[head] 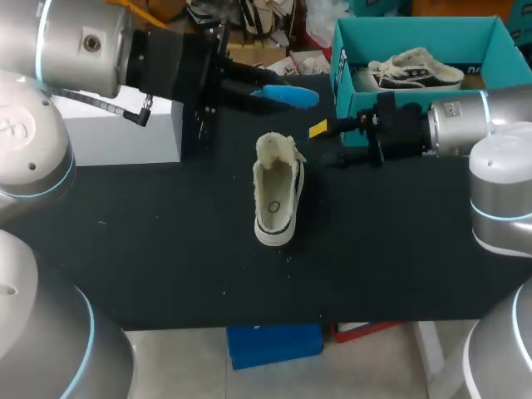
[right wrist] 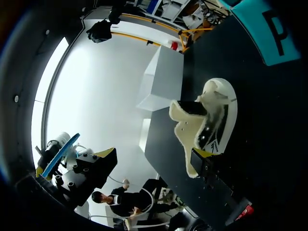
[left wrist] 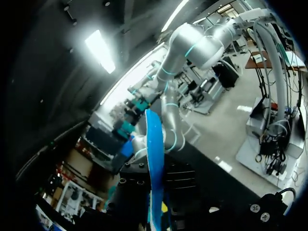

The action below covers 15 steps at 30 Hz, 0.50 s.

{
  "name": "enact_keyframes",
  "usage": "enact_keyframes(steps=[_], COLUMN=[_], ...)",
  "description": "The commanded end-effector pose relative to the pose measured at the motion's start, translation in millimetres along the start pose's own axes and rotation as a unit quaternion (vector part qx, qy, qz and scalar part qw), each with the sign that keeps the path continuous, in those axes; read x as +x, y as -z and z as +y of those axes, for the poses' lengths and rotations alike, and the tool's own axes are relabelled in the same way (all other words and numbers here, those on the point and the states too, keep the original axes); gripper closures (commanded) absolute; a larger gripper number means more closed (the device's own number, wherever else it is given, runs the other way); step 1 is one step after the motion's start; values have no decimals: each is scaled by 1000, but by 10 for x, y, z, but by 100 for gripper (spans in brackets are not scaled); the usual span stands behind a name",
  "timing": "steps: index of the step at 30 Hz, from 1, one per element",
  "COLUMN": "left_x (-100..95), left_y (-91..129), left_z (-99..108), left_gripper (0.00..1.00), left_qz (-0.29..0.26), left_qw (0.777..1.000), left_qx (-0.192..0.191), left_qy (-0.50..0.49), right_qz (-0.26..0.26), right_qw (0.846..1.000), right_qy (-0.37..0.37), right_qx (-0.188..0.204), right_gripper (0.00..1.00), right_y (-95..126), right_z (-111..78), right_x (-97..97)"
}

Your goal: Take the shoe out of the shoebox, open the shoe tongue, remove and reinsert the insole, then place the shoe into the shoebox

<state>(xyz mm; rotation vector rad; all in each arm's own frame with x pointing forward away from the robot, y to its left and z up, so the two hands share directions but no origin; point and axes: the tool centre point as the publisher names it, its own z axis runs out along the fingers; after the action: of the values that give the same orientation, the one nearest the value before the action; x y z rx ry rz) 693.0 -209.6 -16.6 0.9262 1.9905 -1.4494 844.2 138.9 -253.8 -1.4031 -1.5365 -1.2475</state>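
Only the head view shows the open teal shoebox [head: 345,62], with a second shoe [head: 416,71] inside; the right wrist view cuts it to a corner. The shoe [head: 277,195] is set outside it on the black table [head: 166,233], its fleecy tongue [head: 278,148] folded open. The thin blue insole [head: 291,96] is clamped in the left gripper [head: 249,90] and is seen edge-on in the left wrist view. The right gripper [head: 322,144] is held spread, grasping nothing, just beside the tongue. Both of its fingers can be made out in its own view.
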Motion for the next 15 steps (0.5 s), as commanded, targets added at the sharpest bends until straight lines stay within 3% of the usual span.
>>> enact_keyframes(steps=[1, 8, 15], left_x=[622, 1100, 1337], left_y=[112, 127, 83], left_z=[13, 51, 193], left_gripper=[100, 100, 100], left_qz=[-51, -69, -71], left_qw=[997, 988, 983], left_qx=[-14, -15, -4], left_qy=[-59, -140, -167], right_qz=[0, 0, 0], right_qw=[1000, 1000, 1000], right_qy=[0, 0, 0], right_qx=[-2, -2, -2], right_gripper=[0, 0, 0], right_y=[-14, -14, -14], right_z=[-8, -8, -8], right_x=[-5, -5, -5])
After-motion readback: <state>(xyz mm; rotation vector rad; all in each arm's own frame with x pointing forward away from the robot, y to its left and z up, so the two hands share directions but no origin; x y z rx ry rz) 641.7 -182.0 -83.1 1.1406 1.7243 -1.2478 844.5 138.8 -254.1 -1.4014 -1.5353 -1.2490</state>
